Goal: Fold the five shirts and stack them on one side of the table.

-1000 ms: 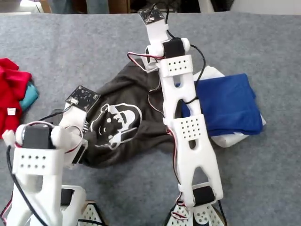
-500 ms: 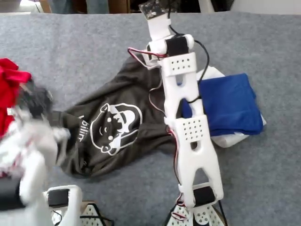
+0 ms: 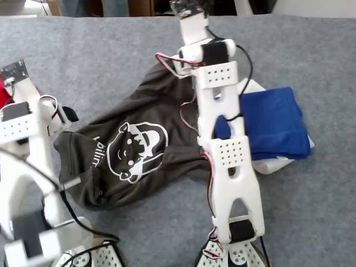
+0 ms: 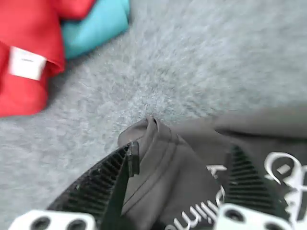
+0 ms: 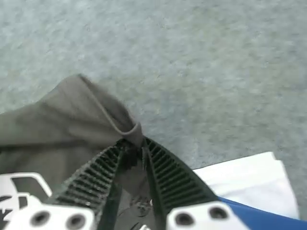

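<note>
a dark shirt (image 3: pixel 139 146) with a white cartoon print lies rumpled and spread out on the grey bench (image 3: pixel 83 55), between the two arms. the right arm (image 3: pixel 222 139) stretches across it to its far edge, where the right jaws are pinched together on a small fold of the dark cloth. the left arm (image 3: pixel 28 139) stands at the shirt's left side. the left jaws are spread wide, one on each side of a bunched hem or sleeve end, and the cloth lies loose between them. just beside the right arm, on its outer side, a folded blue shirt (image 3: pixel 272 122) rests on top of a white shirt (image 3: pixel 273 165). beyond the left arm, apart from the dark shirt, a red shirt (image 4: pixel 29 52) lies touching a teal shirt (image 4: pixel 96 24).
</note>
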